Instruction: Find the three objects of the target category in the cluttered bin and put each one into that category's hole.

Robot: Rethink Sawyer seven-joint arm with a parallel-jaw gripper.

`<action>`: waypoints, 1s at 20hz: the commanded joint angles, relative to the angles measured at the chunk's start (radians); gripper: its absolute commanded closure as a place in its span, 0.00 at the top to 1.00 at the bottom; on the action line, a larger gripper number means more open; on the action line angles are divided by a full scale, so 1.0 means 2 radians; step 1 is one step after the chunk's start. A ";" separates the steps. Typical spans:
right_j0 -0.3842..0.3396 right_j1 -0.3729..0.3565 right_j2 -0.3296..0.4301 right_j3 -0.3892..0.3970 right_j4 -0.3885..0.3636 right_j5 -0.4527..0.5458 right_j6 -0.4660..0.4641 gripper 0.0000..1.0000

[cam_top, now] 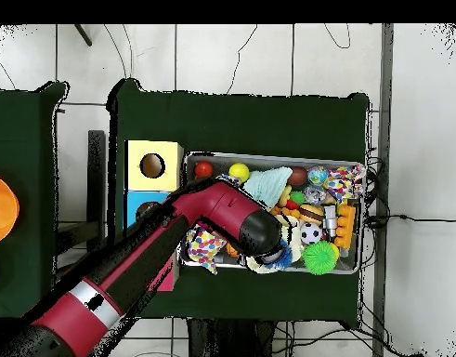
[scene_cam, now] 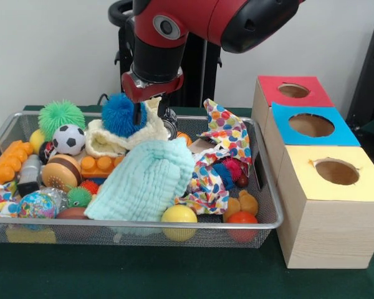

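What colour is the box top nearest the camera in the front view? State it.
Yellow: the nearest box top is pale yellow around its round hole, clearest in the front view.

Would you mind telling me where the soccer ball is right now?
In the front view, the soccer ball sits in the wire basket's left part, below the green spiky ball, above the toy hamburger.

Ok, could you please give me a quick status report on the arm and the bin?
Gripper low over silver wire-mesh bin's far side. No clear plastic bottles visible. Mint-green cloth and spotted fabric covering clutter.
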 commanded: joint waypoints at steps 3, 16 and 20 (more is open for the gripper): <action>-0.006 0.016 0.013 -0.004 0.020 0.029 0.116 1.00; -0.027 -0.017 0.052 0.007 0.078 0.161 0.011 1.00; -0.041 -0.026 0.070 0.015 0.095 0.196 -0.033 1.00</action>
